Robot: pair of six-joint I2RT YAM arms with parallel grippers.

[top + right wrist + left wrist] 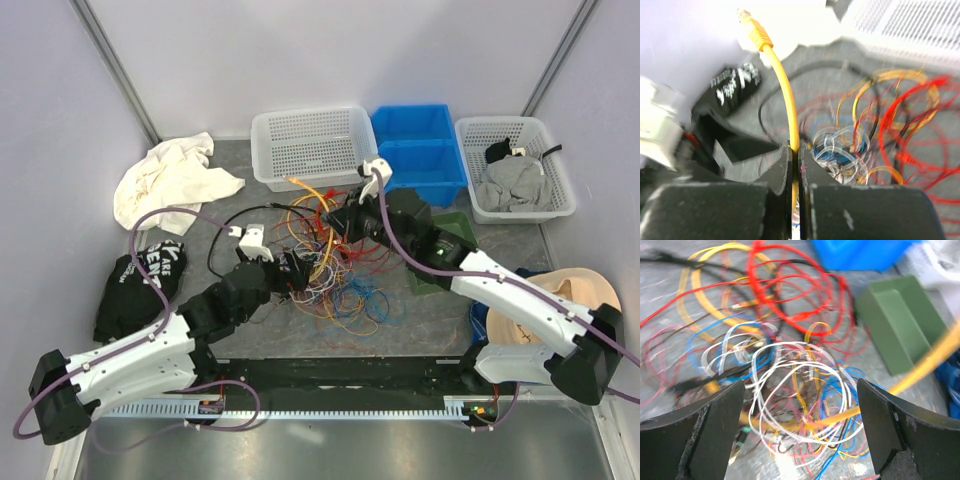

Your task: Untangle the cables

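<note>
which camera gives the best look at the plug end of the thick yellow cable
Right wrist: the yellow cable rises from between the shut right fingers, its plug at the top, close up. Top external shows only a small strand by the white basket. Left wrist shows a blurred stretch, no plug.

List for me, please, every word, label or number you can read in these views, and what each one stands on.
White lettering on the black cloth: too small to read in the top view, and too blurred in the right wrist view.
No other text, brand, number or sign is legible in any view.
</note>
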